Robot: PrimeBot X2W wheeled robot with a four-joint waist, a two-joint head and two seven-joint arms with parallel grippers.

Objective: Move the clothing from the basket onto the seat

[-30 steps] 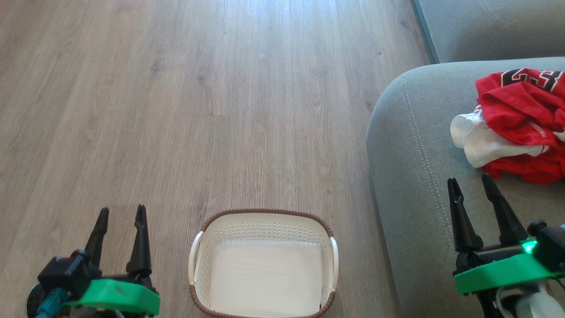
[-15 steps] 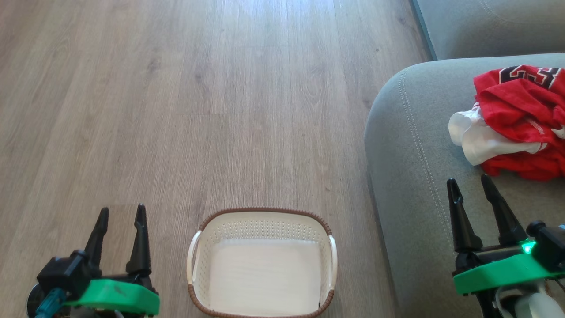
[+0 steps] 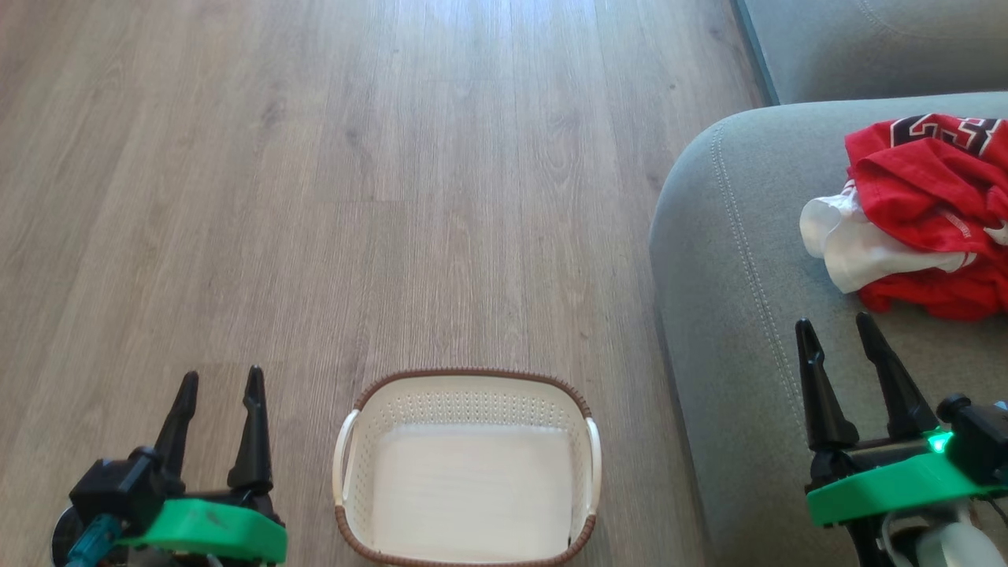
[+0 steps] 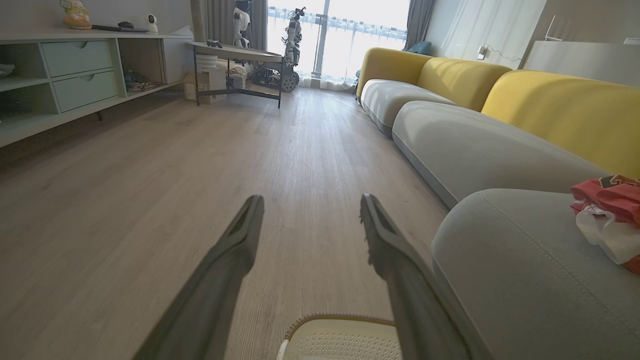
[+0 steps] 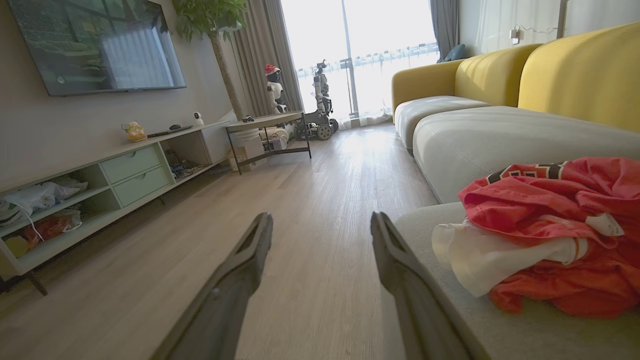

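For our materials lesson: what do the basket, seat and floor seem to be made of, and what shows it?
Basket: likely moulded plastic, matte cream, perforated walls; brown woven-look rim. Seat: upholstery fabric, matte grey-green, stitched seam. Floor: wood or wood-look laminate, visible grain.

In the head view the clothing (image 3: 921, 213) runs off the right edge. The jersey (image 3: 913, 177) is folded, and its black-and-white lettering (image 3: 945, 130) is creased and cut short, so it cannot be read. The white garment (image 3: 858, 252) is partly tucked under the jersey. The seat (image 3: 732, 276) continues past the right and bottom edges. The basket (image 3: 468, 376) loses its near rim to the bottom edge. In the right wrist view, small objects (image 5: 134, 132) on the low cabinet (image 5: 131, 165) are too small to identify
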